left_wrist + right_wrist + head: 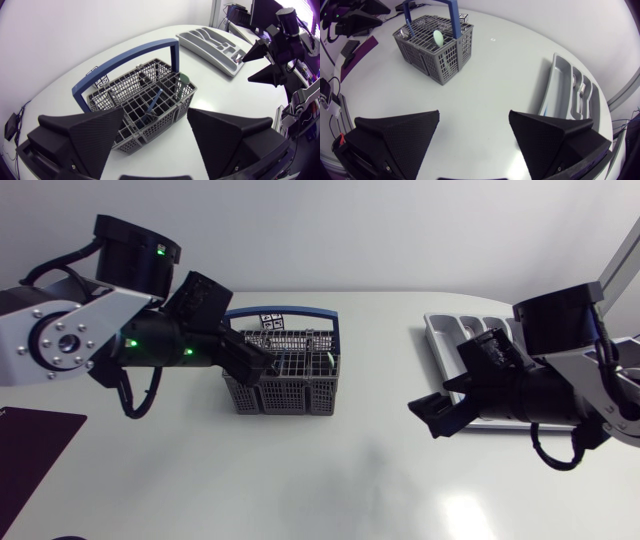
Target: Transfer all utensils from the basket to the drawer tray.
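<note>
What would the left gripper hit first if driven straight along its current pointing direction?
Most likely the grey basket: its near wall lies straight ahead of the left gripper, between the open fingers. A dark utensil stands just behind that wall. Depth is unclear, so treat this as a hedge.

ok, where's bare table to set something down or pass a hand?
Free: the wide strip between the basket and the drawer tray, and the table in front of both. Crowded: over the basket, where the left gripper hangs, and the drawer tray's near corner by the right gripper.
</note>
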`<state>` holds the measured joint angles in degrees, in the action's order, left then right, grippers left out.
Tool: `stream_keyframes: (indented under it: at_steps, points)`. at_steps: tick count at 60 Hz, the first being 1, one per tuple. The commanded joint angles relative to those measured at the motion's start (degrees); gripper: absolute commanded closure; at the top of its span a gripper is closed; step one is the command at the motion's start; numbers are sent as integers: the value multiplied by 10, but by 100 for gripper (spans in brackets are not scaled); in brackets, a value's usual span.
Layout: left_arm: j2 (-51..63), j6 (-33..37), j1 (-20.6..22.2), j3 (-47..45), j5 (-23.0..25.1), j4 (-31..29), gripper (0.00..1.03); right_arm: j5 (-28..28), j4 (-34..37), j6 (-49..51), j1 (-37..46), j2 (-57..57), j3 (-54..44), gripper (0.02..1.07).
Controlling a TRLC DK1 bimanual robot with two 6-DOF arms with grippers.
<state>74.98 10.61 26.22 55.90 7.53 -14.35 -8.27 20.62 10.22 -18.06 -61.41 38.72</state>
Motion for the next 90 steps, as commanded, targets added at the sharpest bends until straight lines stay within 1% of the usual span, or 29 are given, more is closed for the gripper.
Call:
stream_keyframes:
  at_steps: [1,3,5,6,12,25,31,37,40,41,45,47,48,49,50,54,76,90]
  points:
    - [39,15,6,17,4,14,23,-3,-10,11,-14,-24,15,7]
    - [48,17,7,15,4,27,23,-3,-15,11,-16,-28,16,7]
    - [54,18,8,13,3,39,26,-3,-16,11,-18,-33,17,7]
    - [65,19,9,13,2,49,29,-1,-19,11,-22,-37,19,7]
    - [90,23,9,17,2,81,39,2,-29,11,-32,-55,22,7]
    - [133,32,19,27,-10,112,39,4,-34,11,-42,-71,27,7]
    - [147,35,24,25,-13,129,46,4,-37,11,-42,-71,26,7]
    - [151,38,26,22,-14,141,56,4,-37,11,-43,-72,26,7]
    - [152,38,26,21,-15,143,64,5,-37,11,-44,-72,25,7]
    - [152,38,26,21,-15,143,65,5,-37,11,-45,-72,25,7]
    - [152,42,25,18,-16,149,79,7,-37,11,-49,-71,24,7]
    - [152,42,25,15,-16,151,83,10,-37,9,-51,-71,24,7]
    - [152,42,25,15,-16,151,84,11,-37,9,-52,-71,24,7]
    - [152,42,26,13,-16,151,89,12,-37,9,-55,-70,23,7]
    - [152,43,26,12,-16,151,90,13,-37,9,-56,-70,22,7]
    - [152,43,26,6,-16,156,99,18,-37,9,-61,-69,21,7]
    - [129,41,27,4,-16,155,100,26,-38,9,-70,-59,14,7]
    - [85,38,22,16,-14,140,100,27,-38,13,-75,-52,6,7]
